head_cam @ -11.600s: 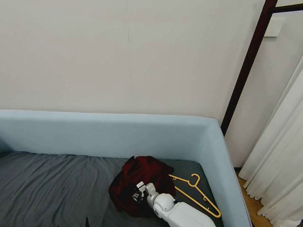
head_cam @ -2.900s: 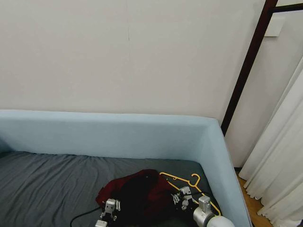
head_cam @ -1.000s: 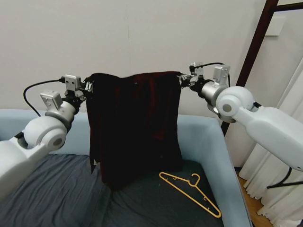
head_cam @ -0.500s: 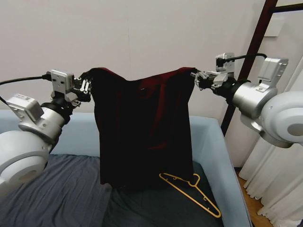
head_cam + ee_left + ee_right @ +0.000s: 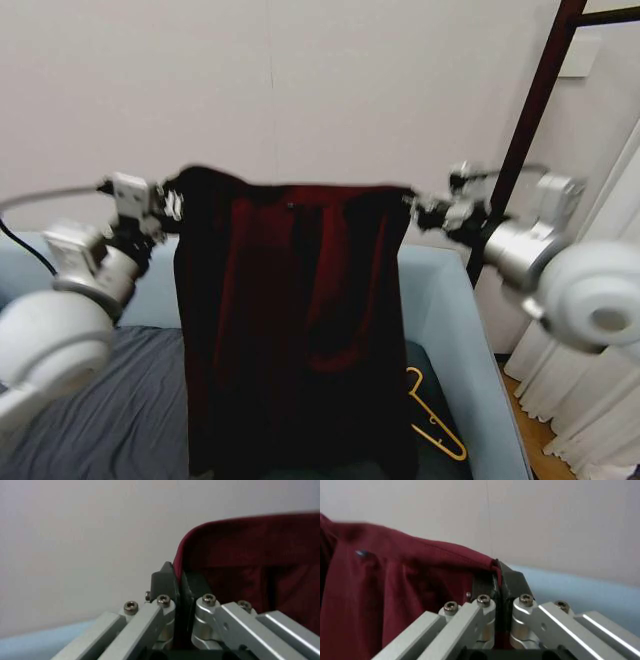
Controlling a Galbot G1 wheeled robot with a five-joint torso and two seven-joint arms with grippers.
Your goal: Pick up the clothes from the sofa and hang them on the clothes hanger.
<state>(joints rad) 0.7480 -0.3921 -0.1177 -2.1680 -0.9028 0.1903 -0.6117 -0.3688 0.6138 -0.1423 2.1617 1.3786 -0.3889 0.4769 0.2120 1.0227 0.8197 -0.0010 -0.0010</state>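
A dark red garment hangs spread out in the air above the sofa, held by its two top corners. My left gripper is shut on the left corner; in the left wrist view the dark red garment is pinched in the left gripper. My right gripper is shut on the right corner, and the right wrist view has the dark red garment clamped in the right gripper. A yellow hanger lies on the sofa seat, partly hidden behind the cloth.
The light blue sofa with a grey seat cover runs along a white wall. A dark pole rises at the right, with white curtains beside it.
Both grippers have lifted the garment off the sofa and spread it wide. Over the last half second both grippers and the cloth sank slightly, and the cloth now covers more of the hanger.
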